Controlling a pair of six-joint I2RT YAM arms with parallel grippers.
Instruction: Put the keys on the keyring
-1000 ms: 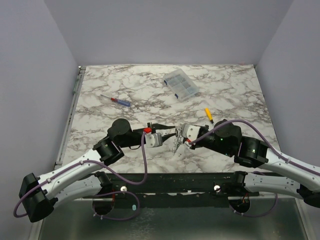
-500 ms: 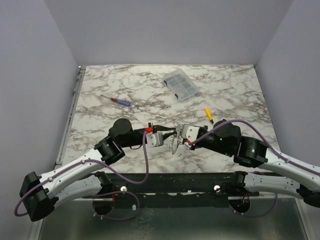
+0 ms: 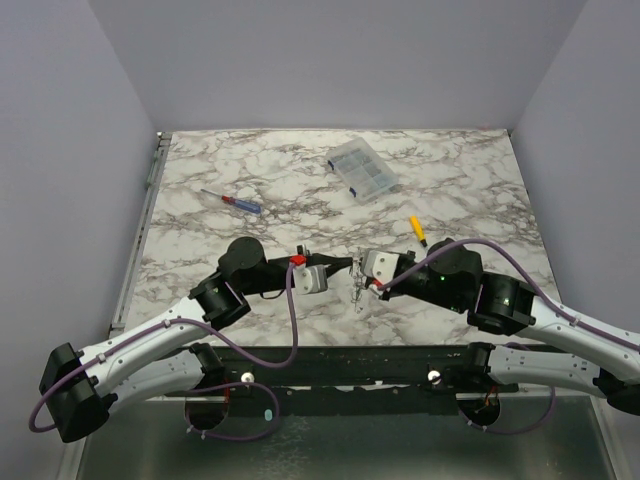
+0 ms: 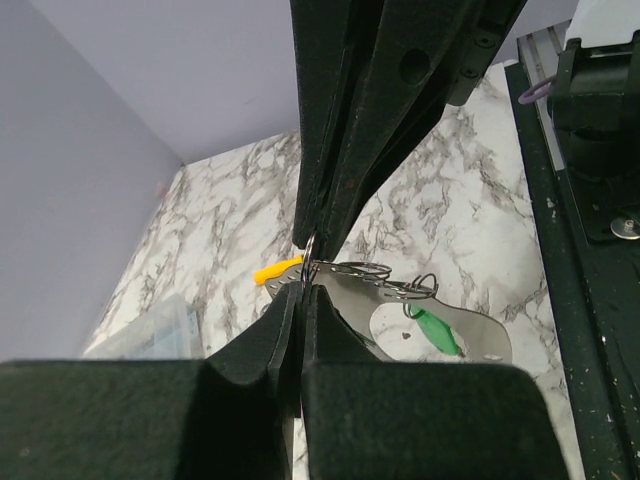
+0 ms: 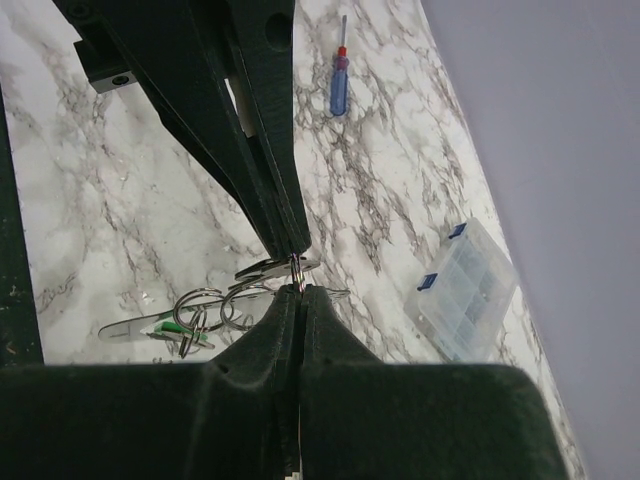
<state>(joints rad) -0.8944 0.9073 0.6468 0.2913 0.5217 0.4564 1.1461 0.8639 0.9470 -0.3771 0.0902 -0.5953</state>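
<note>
Silvery keys [image 3: 355,294] dangling over the marble surface [image 3: 250,170] near its front edge, between the two arms, left fingers [image 4: 350,130] and right fingers [image 5: 235,130] each pinched shut on the keyring [image 4: 311,258].

Marble table [image 3: 200,160] carries blue screwdriver [image 3: 232,201], clear parts box [image 3: 361,170], yellow screwdriver [image 3: 417,230].

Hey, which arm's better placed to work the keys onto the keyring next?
Probably the right. Both grippers are shut on the keyring, but the keys hang just below the right gripper; the left gripper pinches it edge-on from the side, suiting a steady hold.
</note>
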